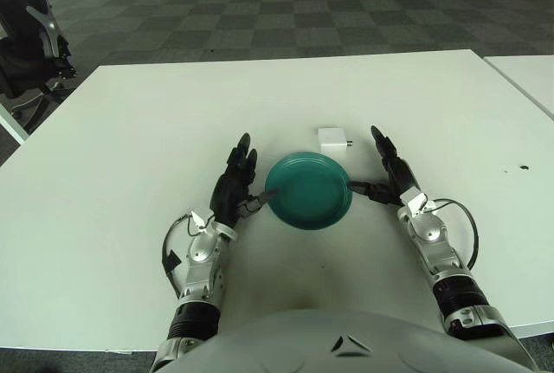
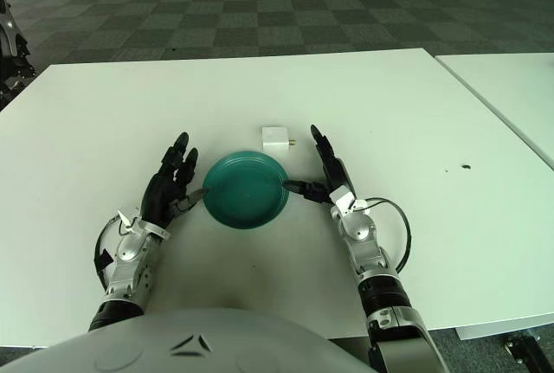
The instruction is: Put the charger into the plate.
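Here charger [image 1: 332, 139] lies just beyond right robot hand [image 1: 391, 172].

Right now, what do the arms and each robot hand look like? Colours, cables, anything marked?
Both match. The left robot hand and right robot hand have black, slender, segmented fingers on dark palms. Wrists and forearms are silver-grey metal housings ending in black ribbed cuffs near the elbows. A black cable loops out beside each forearm, the right one the wider loop. Small white tabs sit at the wrists. No readable markings.

The teal plate [image 1: 308, 189] sat flat and empty on the table. The charger [image 1: 332, 139], a small white cube with prongs pointing toward three o'clock, lay just beyond the rim at one o'clock.
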### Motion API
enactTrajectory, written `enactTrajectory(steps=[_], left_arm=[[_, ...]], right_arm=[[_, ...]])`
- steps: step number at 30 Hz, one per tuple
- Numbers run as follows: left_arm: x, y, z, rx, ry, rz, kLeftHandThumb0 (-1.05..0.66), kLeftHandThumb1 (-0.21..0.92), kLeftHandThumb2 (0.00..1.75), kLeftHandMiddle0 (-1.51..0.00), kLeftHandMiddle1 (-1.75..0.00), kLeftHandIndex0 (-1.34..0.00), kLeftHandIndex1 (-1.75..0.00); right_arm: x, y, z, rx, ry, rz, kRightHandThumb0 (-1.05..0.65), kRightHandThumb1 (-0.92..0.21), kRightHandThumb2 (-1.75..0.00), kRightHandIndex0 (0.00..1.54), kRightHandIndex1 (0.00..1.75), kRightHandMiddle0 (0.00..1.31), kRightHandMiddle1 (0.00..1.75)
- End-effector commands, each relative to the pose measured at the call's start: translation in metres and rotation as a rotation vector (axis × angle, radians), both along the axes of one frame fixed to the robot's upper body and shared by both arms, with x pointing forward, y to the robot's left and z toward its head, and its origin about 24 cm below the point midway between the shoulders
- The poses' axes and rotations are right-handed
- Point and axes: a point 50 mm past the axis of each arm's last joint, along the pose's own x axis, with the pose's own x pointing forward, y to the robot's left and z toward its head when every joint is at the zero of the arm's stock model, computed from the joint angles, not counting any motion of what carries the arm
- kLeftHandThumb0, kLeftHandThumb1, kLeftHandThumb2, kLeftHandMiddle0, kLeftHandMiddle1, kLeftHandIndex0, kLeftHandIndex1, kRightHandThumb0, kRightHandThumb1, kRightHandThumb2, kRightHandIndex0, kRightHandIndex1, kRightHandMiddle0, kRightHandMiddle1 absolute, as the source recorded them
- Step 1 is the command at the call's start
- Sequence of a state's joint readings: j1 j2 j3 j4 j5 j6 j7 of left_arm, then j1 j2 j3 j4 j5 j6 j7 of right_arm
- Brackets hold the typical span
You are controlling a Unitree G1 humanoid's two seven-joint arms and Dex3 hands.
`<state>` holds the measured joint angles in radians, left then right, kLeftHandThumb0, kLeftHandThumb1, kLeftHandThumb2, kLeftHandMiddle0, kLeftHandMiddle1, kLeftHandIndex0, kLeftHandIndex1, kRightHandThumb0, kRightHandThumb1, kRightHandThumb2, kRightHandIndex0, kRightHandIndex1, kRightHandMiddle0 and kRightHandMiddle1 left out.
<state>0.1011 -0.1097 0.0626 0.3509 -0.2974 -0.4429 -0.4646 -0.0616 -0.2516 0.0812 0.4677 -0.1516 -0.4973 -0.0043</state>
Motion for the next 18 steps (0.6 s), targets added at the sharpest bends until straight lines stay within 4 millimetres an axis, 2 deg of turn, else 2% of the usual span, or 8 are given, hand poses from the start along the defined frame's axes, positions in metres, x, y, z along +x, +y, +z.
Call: enactTrajectory(steps=[1, 4, 6, 10, 12, 13, 15, 18], left_arm=[[-0.026, -0.004, -0.042, -0.232, 0.213, 0.032, -0.95, 0.91, 0.03, 0.0, 0.0, -0.04, -0.02], [-0.024, -0.006, -0.044, -0.31, 0.22, 0.032, -0.97, 0.92, 0.11, 0.0, 0.0, -0.05, -0.04], [-0.023, -0.007, -0.044, -0.33, 0.214, 0.032, -1.0, 0.92, 0.27, 0.0, 0.0, -0.06, -0.05], [-0.022, -0.008, -0.044, -0.331, 0.206, 0.025, -1.02, 0.92, 0.42, -0.02, -0.01, -0.07, -0.07], [-0.02, -0.009, -0.043, -0.318, 0.197, 0.014, -1.03, 0.92, 0.49, -0.04, -0.01, -0.07, -0.09], [-0.02, -0.009, -0.042, -0.315, 0.195, 0.01, -1.03, 0.92, 0.53, -0.04, -0.01, -0.08, -0.09], [-0.019, -0.01, -0.042, -0.314, 0.194, 0.007, -1.04, 0.92, 0.58, -0.05, -0.01, -0.03, -0.21], [-0.018, -0.01, -0.041, -0.318, 0.193, 0.004, -1.04, 0.92, 0.63, -0.06, 0.0, -0.01, -0.29]], right_arm=[[0.006, -0.02, 0.004, -0.053, 0.018, -0.036, -1.05, -0.83, -0.02, 0.0, 0.0, 0.0, 0.0], [0.016, -0.028, 0.019, -0.069, -0.051, -0.043, -1.05, -0.84, -0.02, 0.0, 0.0, 0.0, 0.0], [0.021, -0.032, 0.026, -0.099, -0.098, -0.049, -1.04, -0.84, -0.02, 0.0, 0.0, 0.01, 0.0], [0.029, -0.036, 0.037, -0.145, -0.153, -0.043, -1.01, -0.85, -0.02, 0.0, 0.0, 0.03, 0.02], [0.047, -0.035, 0.061, -0.245, -0.253, -0.026, -0.99, -0.86, -0.02, 0.04, 0.02, 0.05, 0.03], [0.054, -0.034, 0.07, -0.293, -0.293, -0.023, -0.98, -0.87, -0.02, 0.07, 0.02, 0.04, 0.1], [0.06, -0.033, 0.076, -0.334, -0.323, -0.022, -0.97, -0.89, -0.02, 0.11, 0.02, 0.01, 0.19], [0.072, -0.027, 0.089, -0.498, -0.364, -0.006, -0.97, -0.91, -0.02, 0.12, 0.02, 0.0, 0.19]])
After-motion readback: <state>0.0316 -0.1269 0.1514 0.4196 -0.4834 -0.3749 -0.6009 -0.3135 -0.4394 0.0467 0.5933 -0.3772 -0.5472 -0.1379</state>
